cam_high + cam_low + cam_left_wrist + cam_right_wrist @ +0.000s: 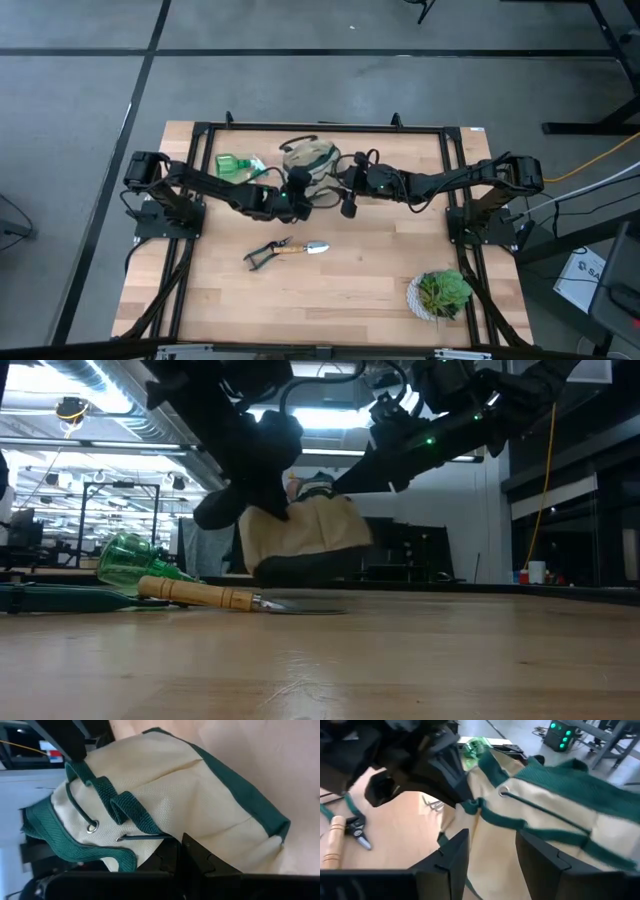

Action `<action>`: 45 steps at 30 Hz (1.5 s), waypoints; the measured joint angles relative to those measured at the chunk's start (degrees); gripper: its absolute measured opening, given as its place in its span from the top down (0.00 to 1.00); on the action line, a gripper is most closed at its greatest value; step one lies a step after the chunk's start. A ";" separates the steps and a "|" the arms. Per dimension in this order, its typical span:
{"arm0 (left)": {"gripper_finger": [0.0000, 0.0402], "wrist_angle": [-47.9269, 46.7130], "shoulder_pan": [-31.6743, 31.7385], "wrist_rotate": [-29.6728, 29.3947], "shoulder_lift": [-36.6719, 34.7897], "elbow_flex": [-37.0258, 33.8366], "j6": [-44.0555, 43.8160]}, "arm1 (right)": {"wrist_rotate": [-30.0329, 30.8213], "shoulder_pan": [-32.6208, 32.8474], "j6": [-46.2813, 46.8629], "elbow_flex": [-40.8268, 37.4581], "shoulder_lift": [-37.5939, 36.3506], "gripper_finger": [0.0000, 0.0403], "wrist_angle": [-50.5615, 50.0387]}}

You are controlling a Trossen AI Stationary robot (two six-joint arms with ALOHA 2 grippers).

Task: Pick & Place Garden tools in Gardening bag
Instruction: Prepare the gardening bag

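Observation:
The cream gardening bag (308,163) with dark green trim is at the table's far middle, between my two grippers. It also shows in the low view (300,532). My left gripper (291,196) is shut on the bag at its left near side. My right gripper (492,857) is open, its fingers in front of the bag's cream wall (495,865). The bright green item (238,165) lies left of the bag. The wooden-handled trowel (303,248) and the green-handled shears (262,256) lie on the table nearer the front. My left gripper pinches the bag's green-trimmed rim (470,806) between its two fingers, slanting down from the table's left. My own fingers (200,857) hide the exact spot in the left wrist view. The bag stands tilted, its dark base (300,568) low over the table. My right gripper has the bag's wall in front of its open fingers; I cannot tell whether it touches.
A leafy plant in a white pot (440,295) stands at the near right corner. The black frame rails (320,128) run along the table's far edge and sides. Bare wood (360,290) lies at the near middle.

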 joint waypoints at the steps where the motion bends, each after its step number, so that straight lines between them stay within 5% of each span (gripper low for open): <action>1: 1.00 -0.04 -0.09 -0.56 0.00 0.00 0.18 | 0.48 0.00 0.23 0.00 0.00 0.59 0.00; 25: 0.99 2.05 -0.07 1.06 0.00 -0.04 -4.56 | 9.69 -0.04 1.86 0.00 0.00 0.61 -0.69; 39: 0.99 2.74 -0.07 1.60 0.00 -0.04 -5.53 | 10.24 0.00 3.60 0.00 0.00 0.97 -2.44; 45: 0.98 3.80 -0.05 1.79 0.00 -0.07 -5.53 | 10.25 -0.02 4.87 0.00 0.00 0.99 -4.77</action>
